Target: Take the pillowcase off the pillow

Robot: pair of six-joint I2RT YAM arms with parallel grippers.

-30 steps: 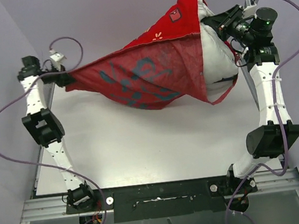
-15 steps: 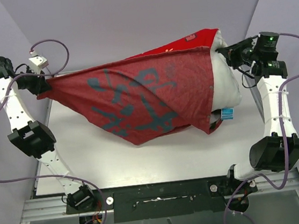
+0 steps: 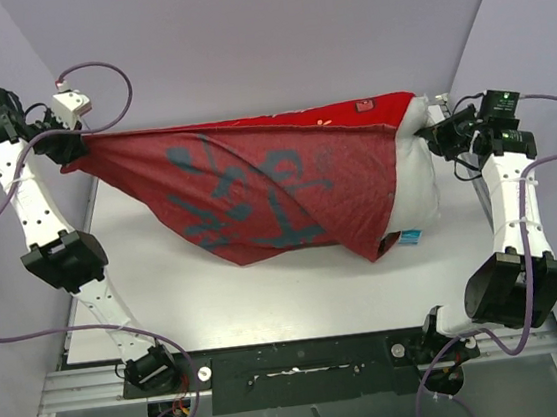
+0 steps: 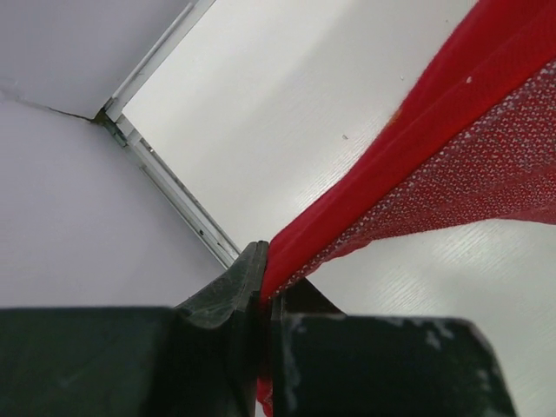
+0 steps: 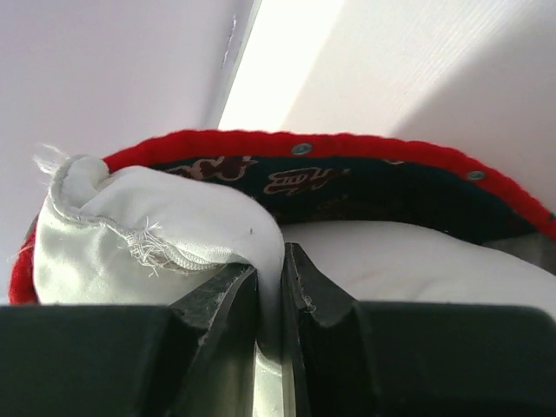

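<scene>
The red pillowcase [image 3: 256, 186] hangs stretched across the table, its duller reverse with dark blotches facing up. My left gripper [image 3: 72, 146] at the far left is shut on its corner; the left wrist view shows red fabric [image 4: 408, 174] pinched between the jaws of the gripper [image 4: 265, 300]. The white pillow [image 3: 418, 177] sticks out of the cover's right end, its blue-and-white tag [image 3: 410, 238] at the lower edge. My right gripper [image 3: 429, 134] is shut on a fold of the pillow [image 5: 165, 226], seen pinched at the gripper [image 5: 271, 274] in the right wrist view, with the cover's red rim [image 5: 347, 148] behind it.
The white table [image 3: 268, 290] lies below the cloth. Purple-grey walls [image 3: 258, 30] stand close at the back and both sides. A metal rail [image 4: 165, 174] runs along the table's left edge. The black base plate [image 3: 307, 366] is at the near edge.
Both arms have moved apart, the left farther left and up, the right farther right. The pillowcase is pulled flatter and wider, and the pillow has dropped lower with its tag showing.
</scene>
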